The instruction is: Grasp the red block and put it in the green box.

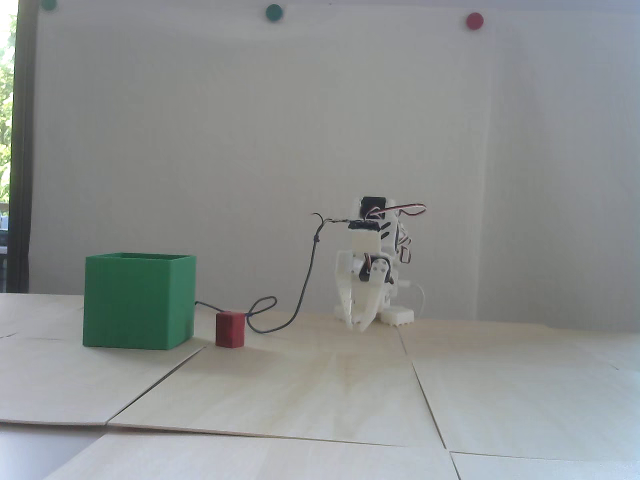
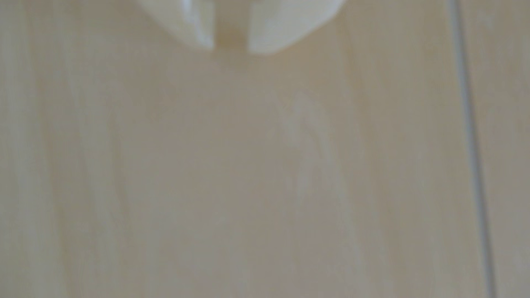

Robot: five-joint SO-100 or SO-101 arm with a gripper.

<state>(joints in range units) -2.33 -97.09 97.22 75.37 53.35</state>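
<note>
Red block (image 1: 230, 329) beside green box (image 1: 137, 300); hand (image 1: 358, 324) downward, slightly parted, empty

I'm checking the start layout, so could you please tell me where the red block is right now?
In the fixed view, the red block sits on the wooden table, left of centre, just right of the green box with a small gap between them.

You have pale, smooth, matt wood-grain panels as the table (image 1: 320, 390). The green box (image 1: 135, 305) looks like finely ribbed plastic, the red block (image 1: 230, 329) matt, and the gripper (image 1: 359, 325) white, smooth plastic.
</note>
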